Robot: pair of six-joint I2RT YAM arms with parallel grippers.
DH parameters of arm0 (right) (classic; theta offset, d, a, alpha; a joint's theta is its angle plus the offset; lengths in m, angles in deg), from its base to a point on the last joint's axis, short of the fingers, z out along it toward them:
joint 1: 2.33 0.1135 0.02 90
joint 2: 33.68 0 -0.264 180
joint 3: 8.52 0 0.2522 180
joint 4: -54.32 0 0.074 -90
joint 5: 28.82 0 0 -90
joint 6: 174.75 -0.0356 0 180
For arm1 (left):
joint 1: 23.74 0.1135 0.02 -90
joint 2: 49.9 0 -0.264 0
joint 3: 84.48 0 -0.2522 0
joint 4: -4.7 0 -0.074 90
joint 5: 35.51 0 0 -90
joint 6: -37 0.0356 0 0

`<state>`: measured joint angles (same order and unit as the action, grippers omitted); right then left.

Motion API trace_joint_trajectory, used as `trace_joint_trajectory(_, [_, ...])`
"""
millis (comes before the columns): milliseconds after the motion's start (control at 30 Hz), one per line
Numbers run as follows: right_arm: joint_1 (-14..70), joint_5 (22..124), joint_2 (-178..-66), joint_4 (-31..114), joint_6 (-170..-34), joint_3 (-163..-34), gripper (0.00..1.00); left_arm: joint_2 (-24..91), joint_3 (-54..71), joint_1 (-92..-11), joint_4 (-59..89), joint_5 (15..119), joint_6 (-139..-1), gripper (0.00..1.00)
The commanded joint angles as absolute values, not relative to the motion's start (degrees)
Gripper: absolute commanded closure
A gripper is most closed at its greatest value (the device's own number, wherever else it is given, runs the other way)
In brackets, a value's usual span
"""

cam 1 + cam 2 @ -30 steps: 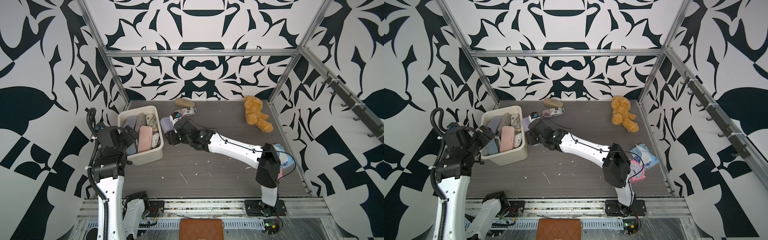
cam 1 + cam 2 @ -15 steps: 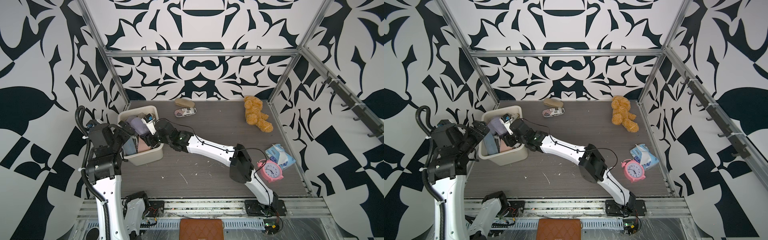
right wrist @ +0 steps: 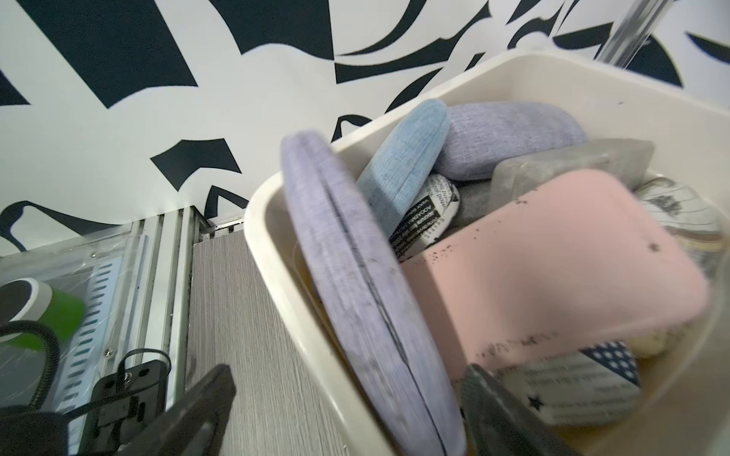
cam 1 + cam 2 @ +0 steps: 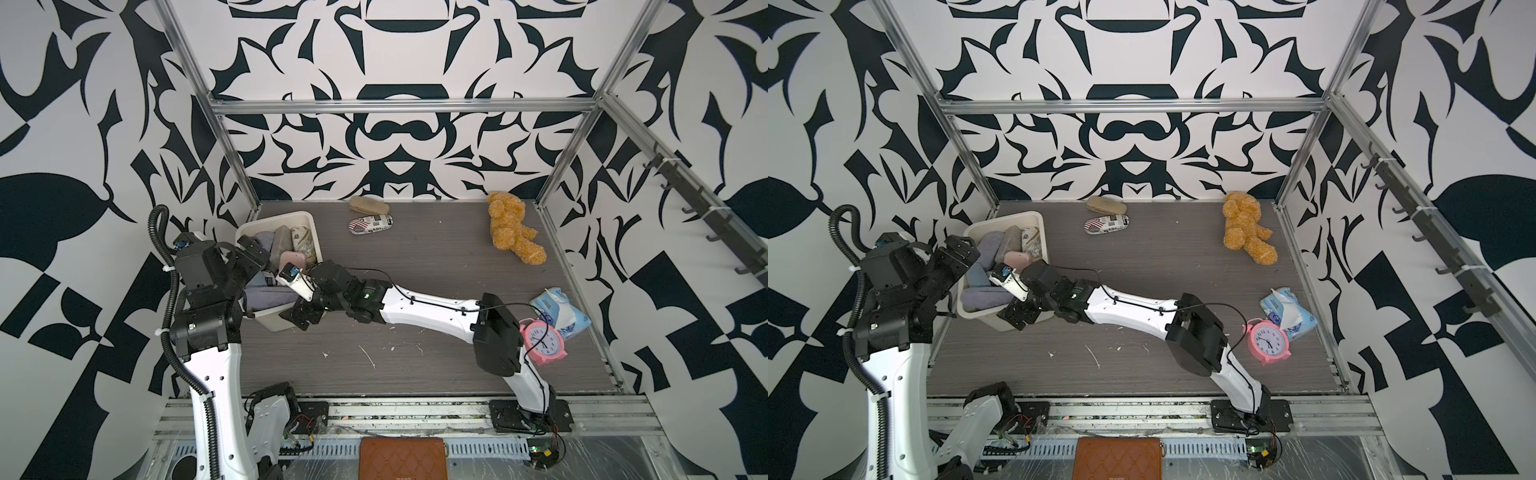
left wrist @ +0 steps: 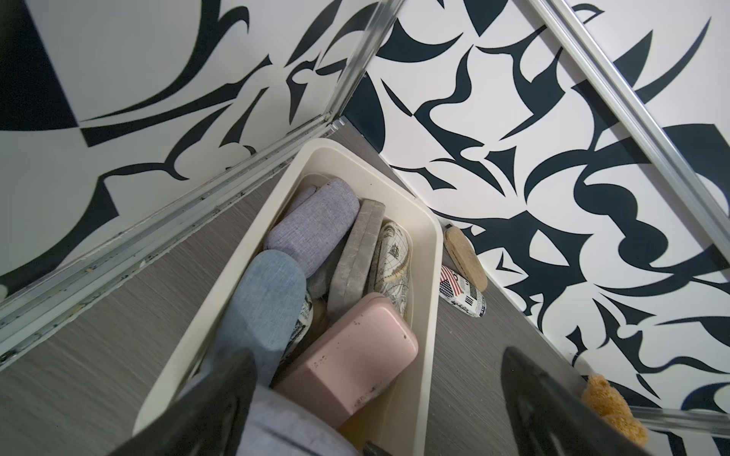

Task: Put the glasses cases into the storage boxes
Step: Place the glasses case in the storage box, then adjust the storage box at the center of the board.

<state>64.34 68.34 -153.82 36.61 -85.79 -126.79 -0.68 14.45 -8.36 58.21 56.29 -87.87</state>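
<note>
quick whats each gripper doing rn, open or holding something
left gripper: open, holding nothing.
right gripper: open; the lilac case stands on edge between its jaws, not clamped.

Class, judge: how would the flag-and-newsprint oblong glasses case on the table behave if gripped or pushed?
The flag-and-newsprint oblong glasses case probably stays stiff: its domed shell holds a clean shape. Its rounded ends suggest it may spin if pushed off-centre. The smooth-looking printed cover could slip between jaws.
</note>
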Motion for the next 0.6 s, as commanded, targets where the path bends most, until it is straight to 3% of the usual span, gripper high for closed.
trace_joint_trajectory(0, [62.79, 63.87, -144.50, 45.03, -86.41, -121.49, 0.07, 2.17, 15.54, -8.19, 54.12, 64.84, -87.32, 0.01])
trace_joint_trajectory(133, [58.41, 60.98, -138.22, 48.70, -92.58, -113.35, 0.08, 7.12, 16.07, -10.63, 51.53, 70.87, -87.69, 0.01])
trace_joint_trajectory(267, [51.95, 57.51, -131.99, 50.80, -99.21, -104.92, 0.11, 15.72, 10.80, -29.86, 52.12, 58.41, -83.16, 0.01])
trace_joint_trajectory(367, [46.35, 55.13, -127.02, 50.37, -104.99, -97.98, 0.13, 24.44, 6.37, -38.24, 51.88, 54.52, -83.39, 0.01])
trace_joint_trajectory(567, [37.76, 55.53, -116.54, 50.38, -111.19, -83.48, 0.13, 36.60, 4.25, -41.86, 42.68, 55.60, -84.55, 0.01])
